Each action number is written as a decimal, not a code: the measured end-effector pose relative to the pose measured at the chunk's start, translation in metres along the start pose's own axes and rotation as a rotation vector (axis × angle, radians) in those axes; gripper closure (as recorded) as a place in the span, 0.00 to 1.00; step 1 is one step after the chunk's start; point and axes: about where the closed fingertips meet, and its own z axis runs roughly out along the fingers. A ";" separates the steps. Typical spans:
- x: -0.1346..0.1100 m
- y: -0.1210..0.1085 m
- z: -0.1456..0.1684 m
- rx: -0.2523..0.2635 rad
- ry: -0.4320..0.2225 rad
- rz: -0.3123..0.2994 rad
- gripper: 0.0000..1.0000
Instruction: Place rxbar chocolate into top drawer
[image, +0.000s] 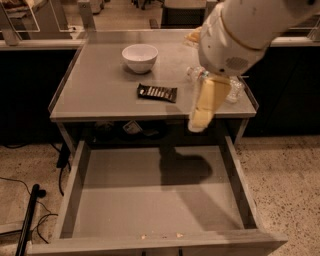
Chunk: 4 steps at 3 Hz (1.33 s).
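grey tabletop (95, 92) in a dim workroom, seen from above and in front, with speckled floor to either side. on the table: a white bowl (140, 57) at far centre, a clear water bottle (233, 90) at the right, largely hidden behind the arm, and the rxbar chocolate (157, 92) lying flat near the middle, apart from both. below the near edge the top drawer (125, 205) stands pulled fully out, its tray bare apart from a few pale specks by the front panel.

the gripper (198, 122) hangs from the white arm that enters at upper right. it points down and appears over the near right part of the table edge, between the bottle and the drawer's far right corner. whether it is spread or closed cannot be told from this angle, and it holds nothing that shows.

key relation: the bar lies to the left of the gripper and a little farther back, near but not touching. its long axis runs left to right, the left end slightly farther (so the narrow width faces near and far). judged from this, the pick is not yet made; the coming move calls for a short travel left and back over the bar, then a grasp across its narrow width, before carrying it forward and down into the open tray.
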 end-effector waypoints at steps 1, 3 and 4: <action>0.007 -0.039 0.027 -0.006 -0.004 0.152 0.00; 0.009 -0.053 0.043 -0.007 -0.016 0.124 0.00; 0.012 -0.069 0.071 -0.040 -0.037 0.109 0.00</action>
